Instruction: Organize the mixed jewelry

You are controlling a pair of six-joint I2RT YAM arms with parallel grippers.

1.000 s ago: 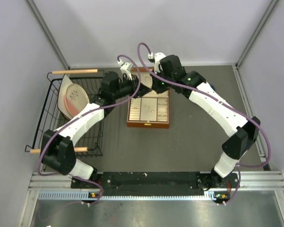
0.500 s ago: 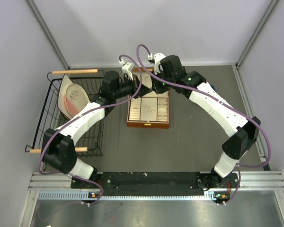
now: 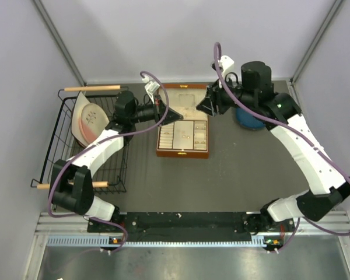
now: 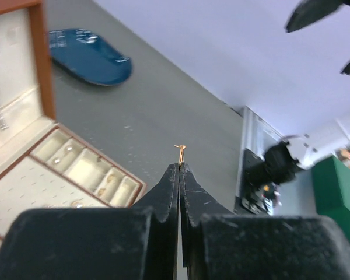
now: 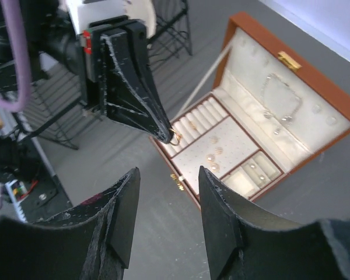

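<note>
Dark grey surface (image 3: 233, 175) carries a wooden box (image 3: 182, 153). Above it the left pincer (image 4: 179, 166) is clamped on a tiny gold ring (image 4: 180, 150), which looks light, hard and slippery and so best nipped across its band. Rightward, the necklace (image 5: 278, 99) lies in the lid (image 5: 251, 58), and the right pincer (image 5: 167, 172) hangs with jaws parted, holding nothing.

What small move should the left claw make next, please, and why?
Probably hold the left claw up, nearly still, for a handover to the right one: it is shut on a gold ring above the box, and the right claw stands open, apart.
</note>
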